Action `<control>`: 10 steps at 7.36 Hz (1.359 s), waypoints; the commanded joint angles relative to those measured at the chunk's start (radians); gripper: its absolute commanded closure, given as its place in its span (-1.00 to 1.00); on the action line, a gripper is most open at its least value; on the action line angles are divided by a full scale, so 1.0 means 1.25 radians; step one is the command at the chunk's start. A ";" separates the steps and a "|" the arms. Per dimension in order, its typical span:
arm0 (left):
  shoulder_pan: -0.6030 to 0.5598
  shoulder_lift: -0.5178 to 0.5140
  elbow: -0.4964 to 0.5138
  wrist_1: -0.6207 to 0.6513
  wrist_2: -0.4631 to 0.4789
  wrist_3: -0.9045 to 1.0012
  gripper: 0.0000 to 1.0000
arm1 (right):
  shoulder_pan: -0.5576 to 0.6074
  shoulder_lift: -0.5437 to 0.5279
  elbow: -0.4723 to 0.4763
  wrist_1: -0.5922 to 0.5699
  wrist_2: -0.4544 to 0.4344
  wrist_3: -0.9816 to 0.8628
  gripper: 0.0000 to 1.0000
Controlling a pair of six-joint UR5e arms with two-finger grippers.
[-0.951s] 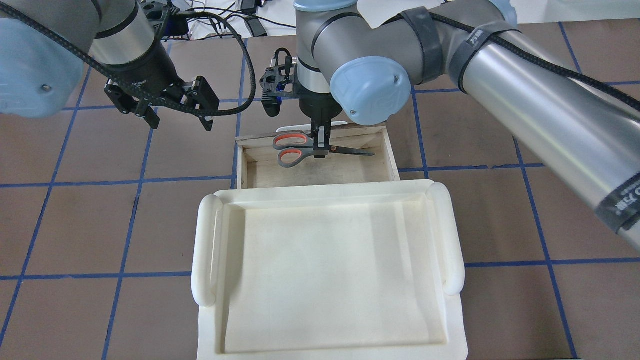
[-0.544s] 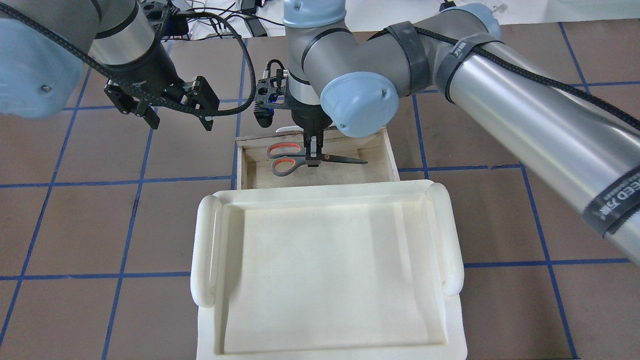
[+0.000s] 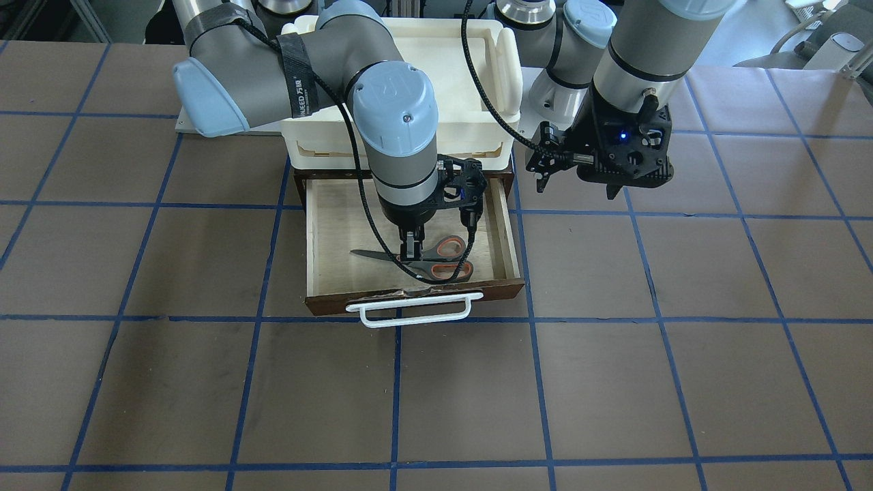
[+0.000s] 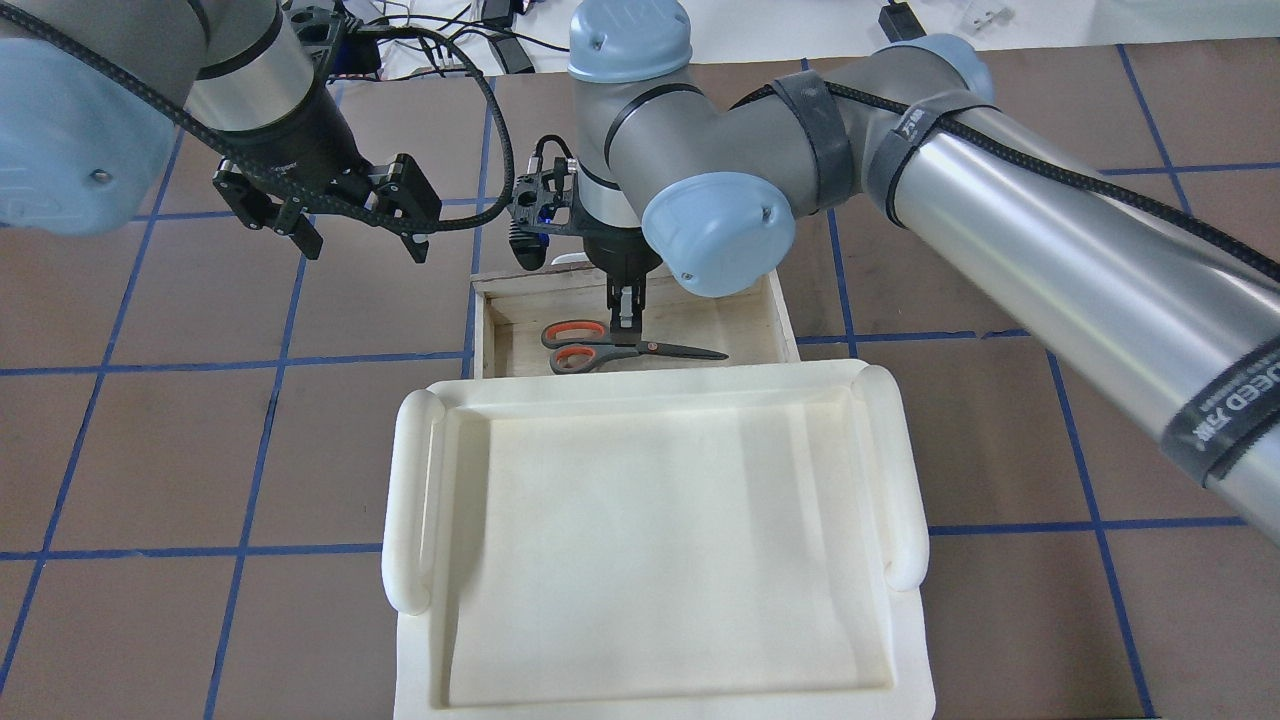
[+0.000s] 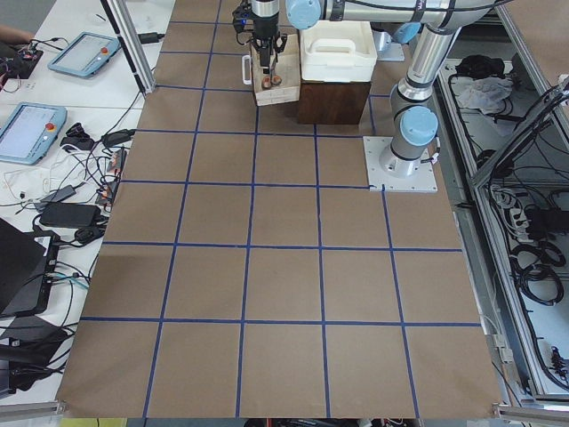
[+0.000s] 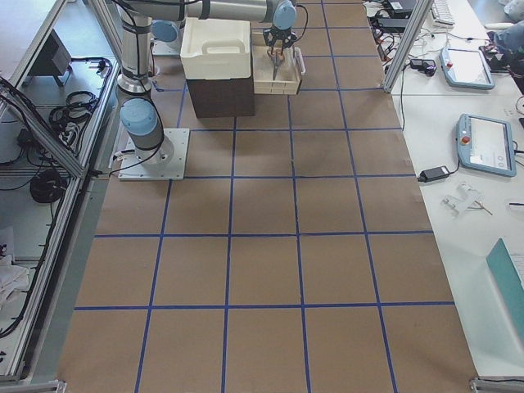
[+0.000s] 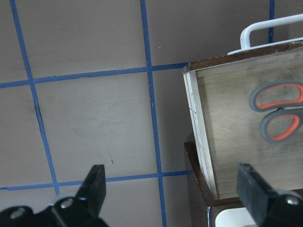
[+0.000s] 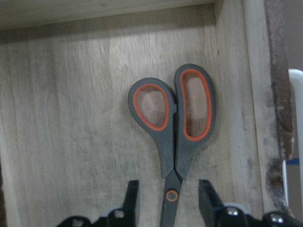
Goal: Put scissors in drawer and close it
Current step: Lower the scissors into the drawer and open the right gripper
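overhead view, read left to right.

left gripper [image 4: 362, 247]: hangs over bare table at about 10 o'clock from the drawer [image 4: 745, 325]. fingers spread wide, nothing between them.

drawer: pulled out. its white handle [image 3: 409, 315] is on the 12 o'clock side, and its 6 o'clock end runs under the cream tray [image 4: 410, 500].

scissors [image 4: 640, 349]: flat on the drawer floor, inside the walls. loops point to 9 o'clock, blades to 3 o'clock. the front-facing view puts them nearer the brown front than the back.

right gripper [image 4: 622, 318]: directly over the pivot, pointing down. in the right wrist view its fingers [image 8: 130, 198] sit either side of the neck with a gap showing on both sides, so they are parted and not pinching. the scissors appear released.

assessment: placement looks done. the step in hand is to clear the right arm and then shut the drawer.

recommendations:
- raise the right gripper straight up with the fingers apart, so neither pad catches the neck and drags the scissors.
- clear the drawer walls before any sideways travel.
- push at the middle of the handle or front, straight toward 6 o'clock. an off-centre push risks skewing the drawer in its slot.
- the loops look low enough to pass beneath. confirm before pushing fully home.
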 commanded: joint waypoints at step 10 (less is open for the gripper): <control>-0.083 -0.188 0.140 0.145 -0.020 -0.169 -1.00 | -0.207 -0.179 0.002 0.159 -0.018 0.207 -0.99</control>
